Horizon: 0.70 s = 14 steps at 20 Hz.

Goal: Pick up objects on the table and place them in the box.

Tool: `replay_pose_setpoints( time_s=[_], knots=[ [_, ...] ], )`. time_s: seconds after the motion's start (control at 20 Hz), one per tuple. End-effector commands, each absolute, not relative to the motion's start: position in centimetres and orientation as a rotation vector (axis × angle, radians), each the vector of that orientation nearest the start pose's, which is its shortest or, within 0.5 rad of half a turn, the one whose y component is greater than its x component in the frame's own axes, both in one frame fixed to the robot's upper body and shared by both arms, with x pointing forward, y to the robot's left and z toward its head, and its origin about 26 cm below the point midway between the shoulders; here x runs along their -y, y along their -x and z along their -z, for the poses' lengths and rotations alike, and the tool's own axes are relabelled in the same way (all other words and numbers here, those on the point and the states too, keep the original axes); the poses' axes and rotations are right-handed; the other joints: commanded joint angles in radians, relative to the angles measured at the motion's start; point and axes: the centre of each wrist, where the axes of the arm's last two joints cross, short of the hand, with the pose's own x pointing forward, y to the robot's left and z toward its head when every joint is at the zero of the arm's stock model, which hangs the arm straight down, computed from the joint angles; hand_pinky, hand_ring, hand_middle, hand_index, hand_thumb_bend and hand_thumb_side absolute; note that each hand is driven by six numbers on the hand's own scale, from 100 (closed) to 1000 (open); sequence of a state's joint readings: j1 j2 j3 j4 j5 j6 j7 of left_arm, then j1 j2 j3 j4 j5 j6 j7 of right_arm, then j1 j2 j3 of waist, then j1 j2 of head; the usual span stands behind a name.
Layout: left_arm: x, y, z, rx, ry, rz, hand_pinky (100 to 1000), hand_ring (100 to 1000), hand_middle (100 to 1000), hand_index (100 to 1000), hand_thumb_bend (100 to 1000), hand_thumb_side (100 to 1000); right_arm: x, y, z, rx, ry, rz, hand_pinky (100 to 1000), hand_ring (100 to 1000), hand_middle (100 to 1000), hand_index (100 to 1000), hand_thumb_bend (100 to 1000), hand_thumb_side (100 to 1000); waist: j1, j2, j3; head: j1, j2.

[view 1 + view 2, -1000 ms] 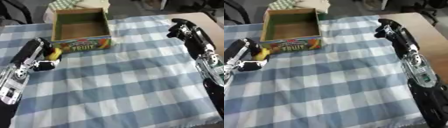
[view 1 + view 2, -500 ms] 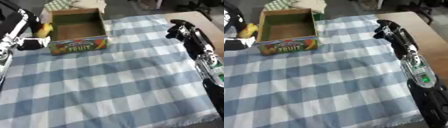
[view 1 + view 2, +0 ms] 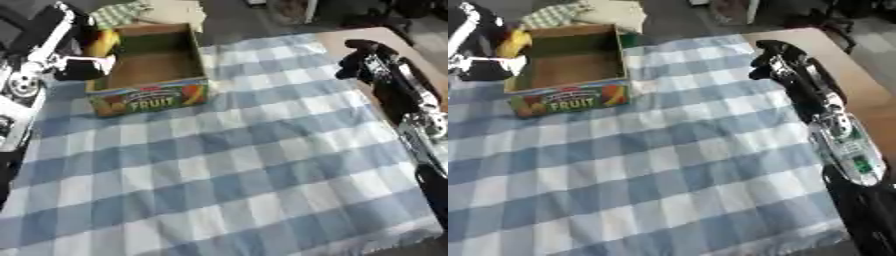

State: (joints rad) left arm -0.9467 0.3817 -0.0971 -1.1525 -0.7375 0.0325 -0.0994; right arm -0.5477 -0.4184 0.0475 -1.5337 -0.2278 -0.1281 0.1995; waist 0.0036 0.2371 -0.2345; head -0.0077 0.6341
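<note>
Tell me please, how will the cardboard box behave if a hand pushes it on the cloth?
The box looks like thin cardboard with nothing visible inside, so it is probably light and may slide easily. Its low, wide shape suggests it will hardly tip. The checked cloth under it might wrinkle or drag along.

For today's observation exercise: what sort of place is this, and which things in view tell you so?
Probably an indoor room set up for robot trials: a table under a blue checked cloth, a cardboard fruit box on it, dark floor and clutter beyond. The left hand holds a yellow object at the box.
</note>
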Motion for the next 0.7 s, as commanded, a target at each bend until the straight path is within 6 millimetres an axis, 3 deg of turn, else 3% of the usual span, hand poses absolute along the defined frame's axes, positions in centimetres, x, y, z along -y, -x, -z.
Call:
replay_pose_setpoints(
  time_s=[0.05, 0.35, 0.55, 0.7],
  knots=[
    [-25.4, -47.0, -25.6, 1.777, -1.063, 0.923, 613, 468, 384, 424, 234, 100, 25.7, -38.4, -20.2, 2.187, -0.193, -0.617, 691, 586, 572, 827, 100, 641, -0.007, -0.013, -0.024, 0.057, -0.027],
    [-27.1, -48.8, -24.0, 1.654, -1.171, 0.853, 628, 512, 459, 503, 324, 100, 24.0, -38.1, -20.5, 2.195, -0.250, -0.700, 691, 585, 572, 828, 100, 653, -0.012, -0.006, -0.065, 0.090, -0.039],
    [-28.2, -49.7, -22.9, 1.596, -1.230, 0.809, 649, 563, 533, 600, 526, 277, 23.6, -38.1, -20.2, 2.183, -0.262, -0.727, 691, 585, 571, 828, 100, 654, -0.009, -0.005, -0.077, 0.100, -0.037],
    [-28.6, -50.0, -22.3, 1.572, -1.261, 0.802, 684, 637, 638, 702, 687, 366, 23.5, -38.1, -20.1, 2.179, -0.264, -0.735, 691, 584, 571, 827, 100, 654, -0.008, -0.005, -0.081, 0.101, -0.034]
  ],
)
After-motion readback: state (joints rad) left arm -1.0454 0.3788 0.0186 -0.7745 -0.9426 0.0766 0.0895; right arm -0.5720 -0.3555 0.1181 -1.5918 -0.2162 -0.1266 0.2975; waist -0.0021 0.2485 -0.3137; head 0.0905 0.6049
